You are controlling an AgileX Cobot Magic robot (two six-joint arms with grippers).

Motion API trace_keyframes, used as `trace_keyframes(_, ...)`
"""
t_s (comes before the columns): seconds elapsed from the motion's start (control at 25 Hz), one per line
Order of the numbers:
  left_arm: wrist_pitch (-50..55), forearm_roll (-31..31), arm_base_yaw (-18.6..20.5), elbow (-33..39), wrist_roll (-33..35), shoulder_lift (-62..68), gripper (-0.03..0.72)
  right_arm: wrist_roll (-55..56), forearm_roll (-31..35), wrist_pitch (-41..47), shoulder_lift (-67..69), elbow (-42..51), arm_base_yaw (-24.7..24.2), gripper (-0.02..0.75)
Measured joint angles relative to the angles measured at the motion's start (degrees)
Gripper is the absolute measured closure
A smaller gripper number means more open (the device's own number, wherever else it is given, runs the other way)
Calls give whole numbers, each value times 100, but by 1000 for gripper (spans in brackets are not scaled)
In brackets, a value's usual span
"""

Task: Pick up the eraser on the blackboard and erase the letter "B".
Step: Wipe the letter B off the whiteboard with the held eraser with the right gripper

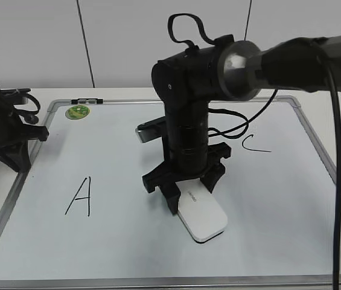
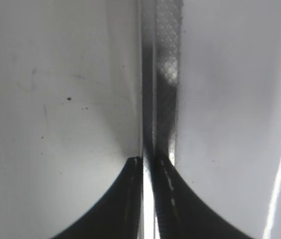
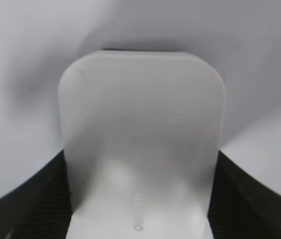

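Observation:
The white eraser [image 1: 203, 216] lies on the blackboard [image 1: 128, 248], a white board in a silver frame, just right of the middle. My right gripper [image 1: 191, 194] reaches down from the right. Its two black fingers are shut on the eraser's long sides. The right wrist view shows the eraser [image 3: 140, 129] filling the space between the fingers of the right gripper [image 3: 140, 164], with grey lettering on top. The letter "B" is not in sight; the right arm covers the middle of the board. My left gripper [image 1: 13, 158] is shut and empty at the board's left edge; in the left wrist view [image 2: 147, 162] it is over the frame.
The letter A [image 1: 79, 196] is at the left and the letter C [image 1: 253, 144] at the right of the board. A round green magnet [image 1: 78, 111] sits at the far left corner, with a black marker [image 1: 87, 100] behind it. The board's frame [image 2: 165, 99] runs under the left gripper.

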Motion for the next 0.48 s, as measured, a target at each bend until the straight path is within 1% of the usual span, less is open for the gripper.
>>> trace_keyframes(0.32, 0, 30, 0, 0, 0, 0, 612, 0, -10, 0, 0, 0, -291, 218)
trace_keyframes(0.48, 0, 30, 0, 0, 0, 0, 612, 2, -10, 0, 0, -12, -518, 218)
